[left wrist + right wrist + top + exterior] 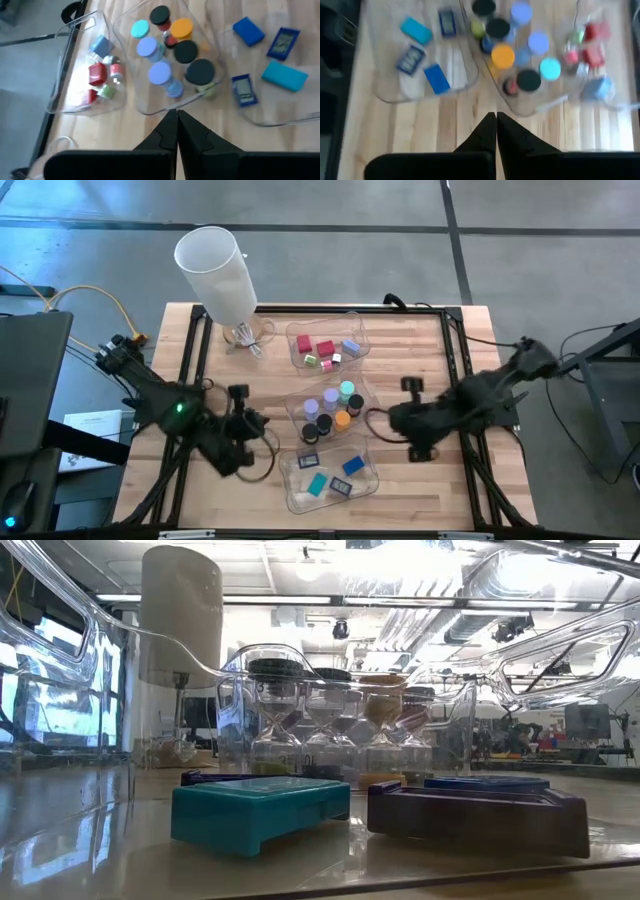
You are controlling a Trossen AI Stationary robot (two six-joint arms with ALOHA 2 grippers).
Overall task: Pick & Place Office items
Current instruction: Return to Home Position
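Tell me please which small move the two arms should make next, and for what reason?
Probably draw both arms back to rest. The left gripper and right gripper are shut on nothing, one on each side of the clear trays, and every office item that shows lies inside a tray, so nothing seems left to pick.

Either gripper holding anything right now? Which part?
Nothing is held. The left gripper and the right gripper each have their fingers shut together with nothing between them.
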